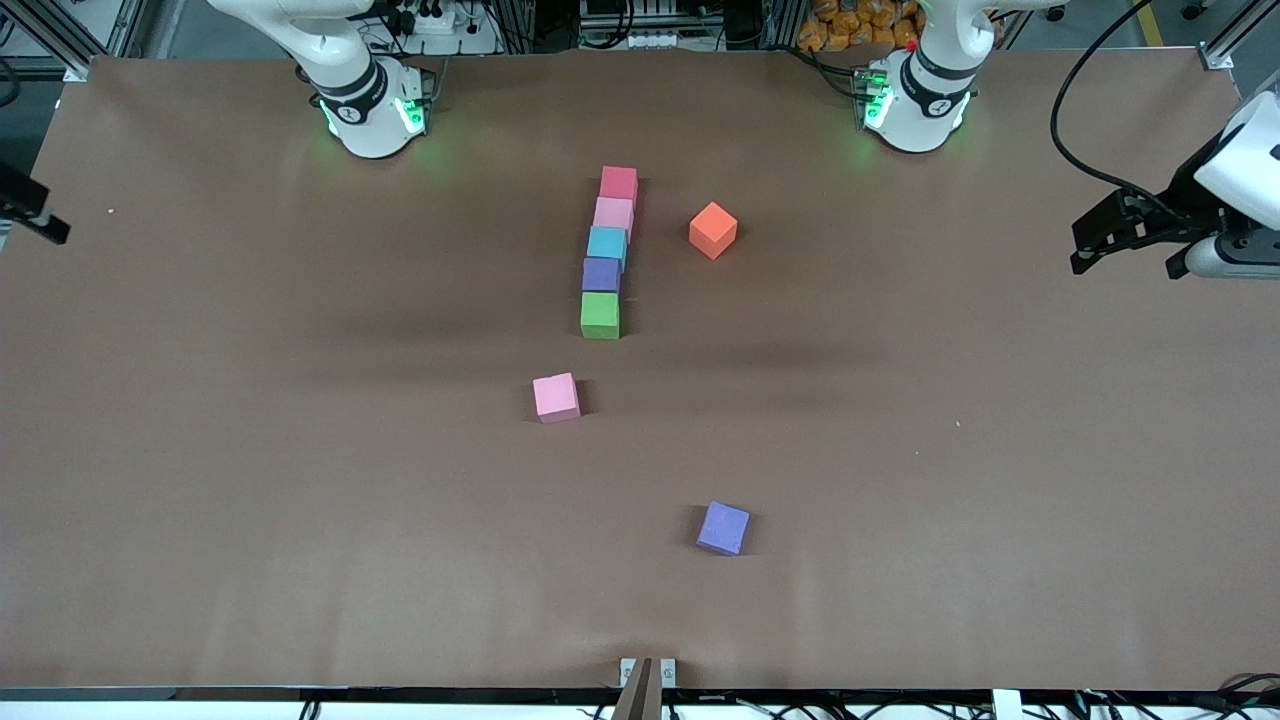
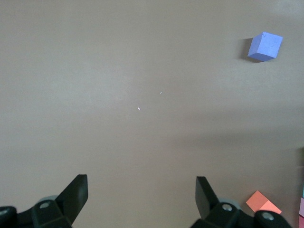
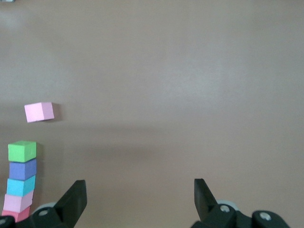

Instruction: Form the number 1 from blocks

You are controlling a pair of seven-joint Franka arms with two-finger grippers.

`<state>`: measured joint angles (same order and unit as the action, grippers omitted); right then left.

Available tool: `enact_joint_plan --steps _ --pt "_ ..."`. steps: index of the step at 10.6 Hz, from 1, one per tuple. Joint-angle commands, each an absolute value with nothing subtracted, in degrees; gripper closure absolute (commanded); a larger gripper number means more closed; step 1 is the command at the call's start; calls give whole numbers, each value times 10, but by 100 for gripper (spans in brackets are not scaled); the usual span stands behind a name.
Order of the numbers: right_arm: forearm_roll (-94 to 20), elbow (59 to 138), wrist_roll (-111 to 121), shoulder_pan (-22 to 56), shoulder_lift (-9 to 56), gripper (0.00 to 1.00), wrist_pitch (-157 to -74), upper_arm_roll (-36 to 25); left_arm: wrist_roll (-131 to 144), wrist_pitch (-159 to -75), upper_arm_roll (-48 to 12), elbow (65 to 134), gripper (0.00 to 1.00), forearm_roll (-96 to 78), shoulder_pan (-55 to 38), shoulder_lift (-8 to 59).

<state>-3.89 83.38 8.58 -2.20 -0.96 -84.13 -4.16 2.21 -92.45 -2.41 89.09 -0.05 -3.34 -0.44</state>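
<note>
Five blocks lie in a touching line mid-table, running from the robots' side toward the front camera: crimson (image 1: pixel 619 183), light pink (image 1: pixel 613 214), sky blue (image 1: pixel 606 244), purple (image 1: pixel 601 274), green (image 1: pixel 600 314). In the right wrist view I see the green block (image 3: pixel 22 151) and the purple block (image 3: pixel 23 169) of that line. My left gripper (image 2: pixel 141 183) is open over bare table at the left arm's end (image 1: pixel 1090 245). My right gripper (image 3: pixel 140 186) is open too, over bare table, and shows only partly at the right arm's end (image 1: pixel 40 215). Neither holds anything.
An orange block (image 1: pixel 713 229) sits beside the line, toward the left arm's end. A loose pink block (image 1: pixel 556 397) lies nearer the front camera than the green one. A lavender block (image 1: pixel 723 527) lies nearer still. The brown table (image 1: pixel 300 450) spreads wide around them.
</note>
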Motion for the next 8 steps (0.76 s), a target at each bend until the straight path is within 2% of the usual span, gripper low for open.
enact_joint_plan --steps 1,8 --pt "-19 913 74 -48 -56 0 -865 3 31 -927 -24 891 0 -16 -33 -6" --pt "-10 944 75 -49 -70 0 -865 19 31 -927 -23 890 0 -15 -34 -5"
